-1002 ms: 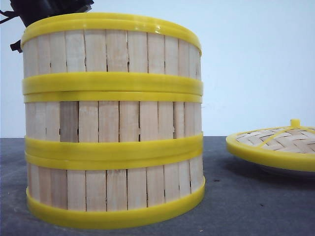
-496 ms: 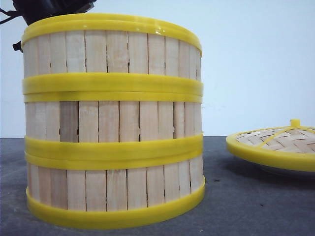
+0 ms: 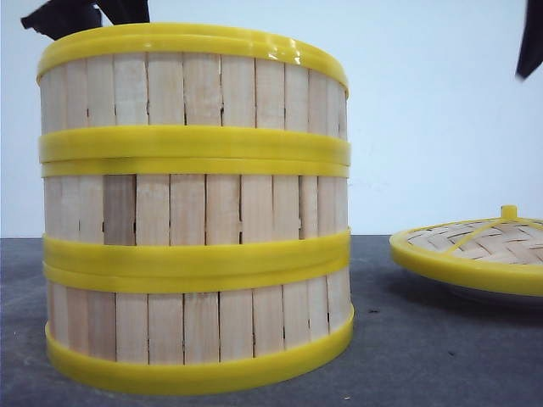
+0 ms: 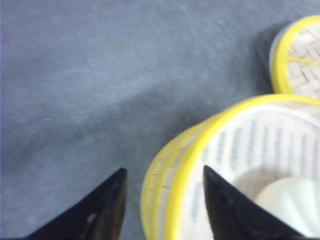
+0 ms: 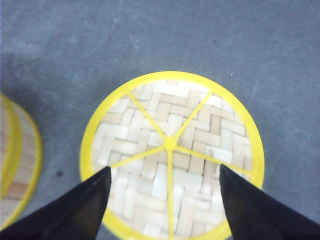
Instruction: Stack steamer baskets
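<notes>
While spread wide, both end effectors (image 4: 162,200) (image 5: 165,210) hold nothing

Left gripper (image 4: 162,205): two black fingers (image 4: 107,210), pointy like triangles, smooth, a bit shiny. Right gripper (image 5: 165,210): same black pointy fingers (image 5: 82,210). Front view: black arm bits, top corners only.

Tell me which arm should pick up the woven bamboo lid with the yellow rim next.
Right, probably. The right end effector hangs open directly above the woven bamboo lid, one finger on each side. The left end effector straddles the top rim of the stacked wooden-slat steamer baskets, well aside from the lid.
</notes>
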Available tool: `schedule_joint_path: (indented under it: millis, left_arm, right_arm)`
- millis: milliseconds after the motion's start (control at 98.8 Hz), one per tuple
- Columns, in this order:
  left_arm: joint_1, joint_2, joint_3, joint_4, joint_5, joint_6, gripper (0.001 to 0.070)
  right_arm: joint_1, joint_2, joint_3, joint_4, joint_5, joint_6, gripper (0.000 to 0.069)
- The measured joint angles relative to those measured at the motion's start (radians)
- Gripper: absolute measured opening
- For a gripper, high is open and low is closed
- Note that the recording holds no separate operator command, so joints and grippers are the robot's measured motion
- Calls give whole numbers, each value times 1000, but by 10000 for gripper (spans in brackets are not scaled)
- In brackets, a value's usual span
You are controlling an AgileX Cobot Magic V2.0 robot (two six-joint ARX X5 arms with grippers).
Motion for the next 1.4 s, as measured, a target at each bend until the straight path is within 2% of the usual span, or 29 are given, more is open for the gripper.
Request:
schedule_joint_path:
  millis: [101,273,385,709,921,1012,1215,1397]
  left_arm:
    - [27,-31,0,-45,-50,0,300]
    - [95,-121,0,-113,-54,0,299]
    - [148,-200,-13,-110,-56,1,299]
    - [279,-451,-234,-72,-79,0,299]
    - [297,-546,-441,-8,-79,-1,299]
    - [297,-546,-493,3,-79,-4,299]
    - [297,-540,-501,37,-79,-13,299]
    - [297,-540,-501,37,-79,-15,299]
  right_arm:
    - [-15,96,0,34,-26,-13,421]
    - [-21,245,-2,91,-32,-35,421]
    - [-21,308,-2,120,-32,-40,421]
    - [-21,391,-2,142,-32,-47,406]
    - [-19,396,-2,153,-32,-47,294]
    - [-18,398,-2,153,-32,-47,280]
    - [-18,418,-2,155,-49,-48,265]
    - [-18,418,-2,158,-48,-48,156]
